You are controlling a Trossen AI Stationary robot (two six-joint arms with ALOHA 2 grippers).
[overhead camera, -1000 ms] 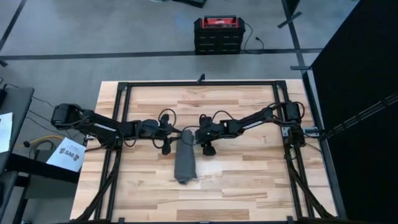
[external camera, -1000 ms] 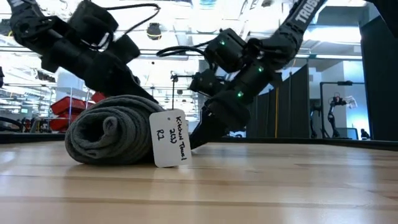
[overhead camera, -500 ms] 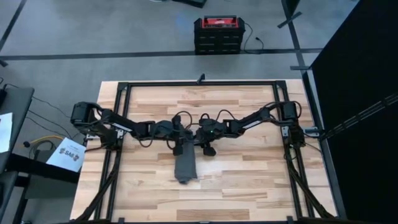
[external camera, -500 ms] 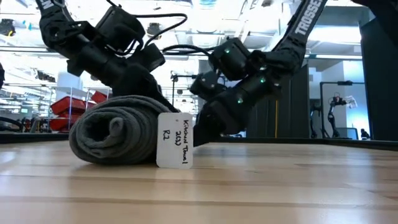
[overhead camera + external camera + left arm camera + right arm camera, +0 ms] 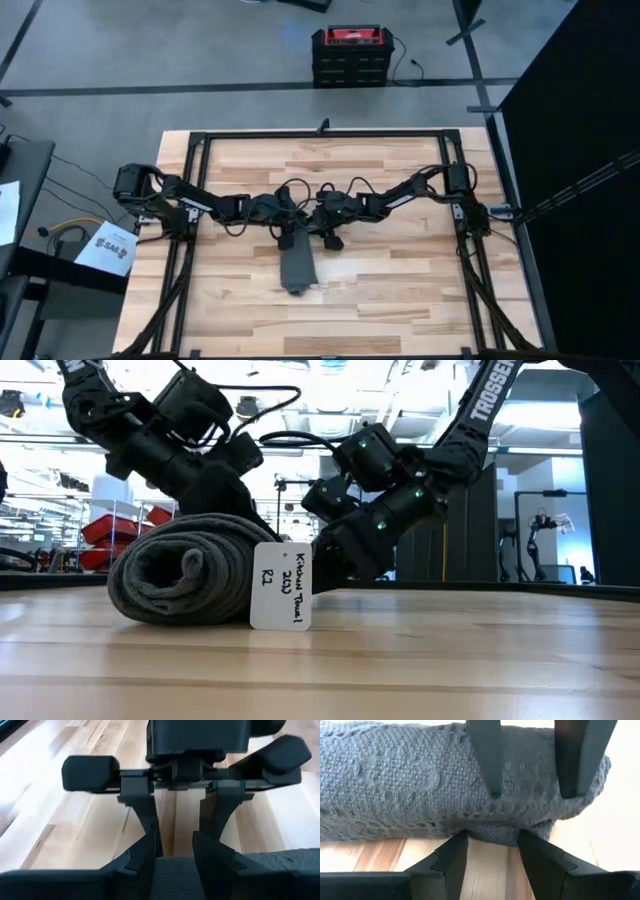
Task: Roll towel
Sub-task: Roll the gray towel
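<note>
the right gripper (image 5: 490,851), its two dark fingers spread apart, sits low at the far end of the rolled dark grey soft cloth towel (image 5: 420,785), one loose flap lying between the fingers but not pinched. the left gripper (image 5: 172,851) faces it from the other side of that same end, fingers also parted over the cloth. the towel (image 5: 297,262) lies as a tight roll near the middle of the pale wooden plank table (image 5: 400,290), running toward the near edge, a white paper tag (image 5: 281,586) hanging at its near end. if both let go carelessly, the outer flap may spring loose and unwind.
</note>
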